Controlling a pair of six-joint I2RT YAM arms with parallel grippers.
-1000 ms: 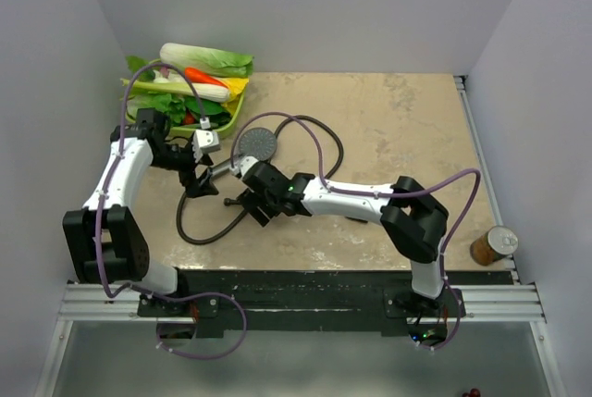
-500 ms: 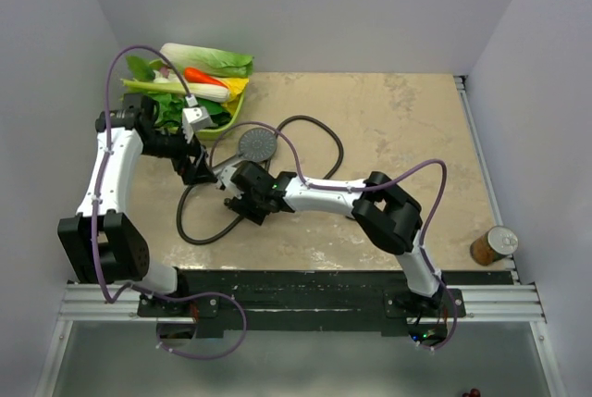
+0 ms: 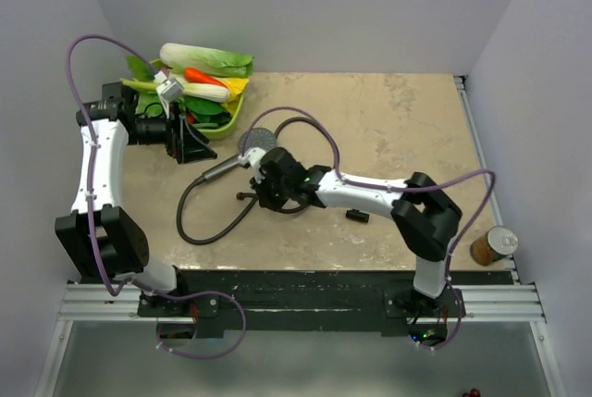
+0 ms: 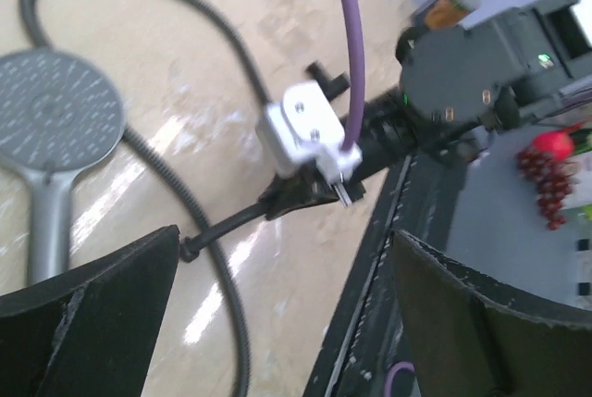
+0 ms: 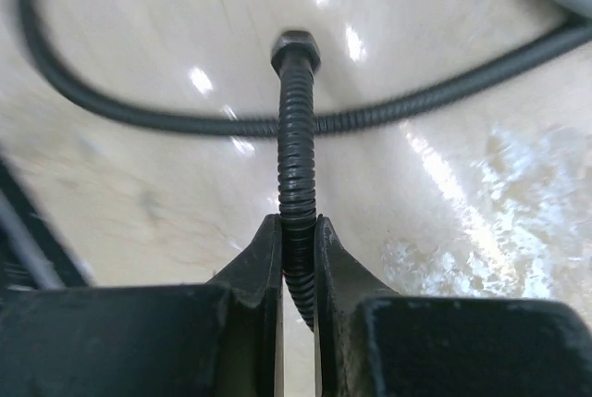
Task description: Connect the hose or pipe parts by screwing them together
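**A:** Which way does the hose run at the right pincer?

**B:** Straight out of it. The right pincer [image 5: 297,223] is clenched on the hose [image 5: 294,138]. The ribbed black tube is squeezed between both fingers [image 5: 264,258], and its long axis is in line with them. The end nut [image 5: 296,47] sits at the far tip, ahead of the fingertips and pointing away from the pincer. Partway to the nut, a second stretch of the same hose crosses sideways beneath the held piece.

**A:** And the shower head?

**B:** The shower head [image 3: 256,142] lies on the table [image 3: 398,119] with its round face up, ahead of the right pincer and off to its right. Only its rim shows in the corner of the right wrist view. Its handle [image 3: 220,171] slants away from the face toward the left arm's side and the near edge. The handle's tail is near the end nut but apart from it. Hose runs on from that tail, though I cannot tell whether the two are threaded together.

**A:** What about the left pincer?

**B:** The left pincer [image 4: 287,240] is released, jaws spread wide and grasping nothing. It hangs over the table beside the vegetable basket [image 3: 231,120]. In its own wrist view the shower head lies off toward its left finger, with the handle pointing back at that finger. The end nut lies out in front, between the two fingers and clear of both.
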